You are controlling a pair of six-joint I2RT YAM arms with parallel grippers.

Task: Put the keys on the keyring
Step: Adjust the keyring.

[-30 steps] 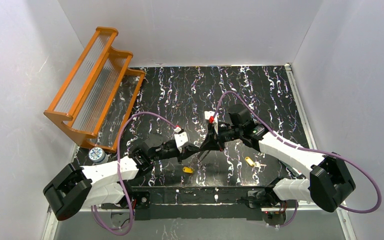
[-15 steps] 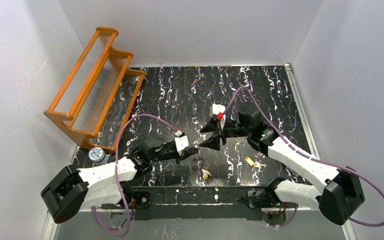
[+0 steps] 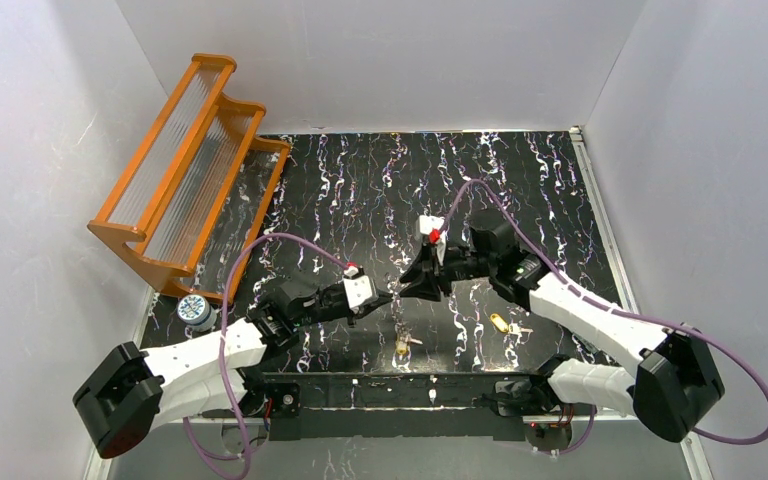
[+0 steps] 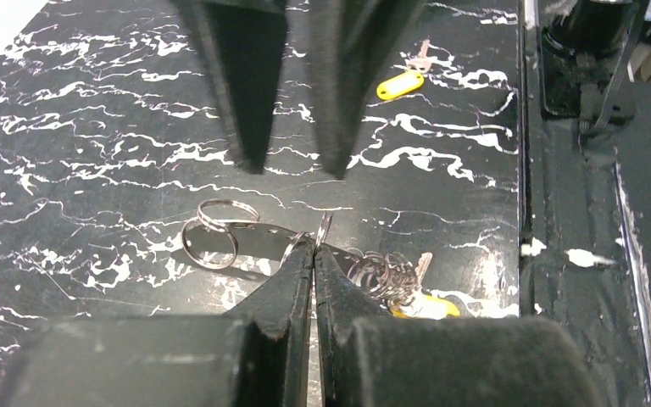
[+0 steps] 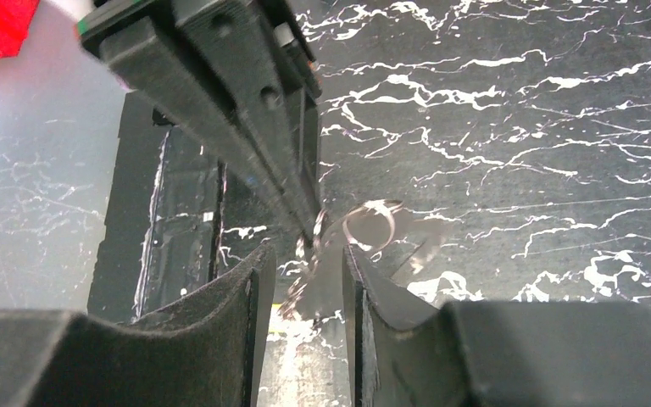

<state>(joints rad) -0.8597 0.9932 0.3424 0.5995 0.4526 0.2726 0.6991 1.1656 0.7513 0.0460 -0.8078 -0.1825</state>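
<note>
Orange rack (image 3: pixel 185 165) at far left, with a small round item (image 3: pixel 193 309) at its near foot. Left gripper (image 4: pixel 314 243) is clamped tight on the keyring (image 4: pixel 209 234), pinching its metal strip beside the ring. Right gripper (image 5: pixel 303 270) has its jaws partly apart, close to the left tip and the strip; I can't tell if it makes contact. One key (image 4: pixel 425 306) lies just beside the left fingers (image 4: pixel 292 280). The other key (image 4: pixel 400 84) lies well apart from it. Keyring is blurred in the right wrist view. Can't tell whether the near key is threaded.

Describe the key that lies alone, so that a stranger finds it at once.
Look at the black marbled table, near its front edge by the right arm's base. A tiny yellow-headed key lies there. Unlike the other yellow key, it has no metal rings beside it.
</note>
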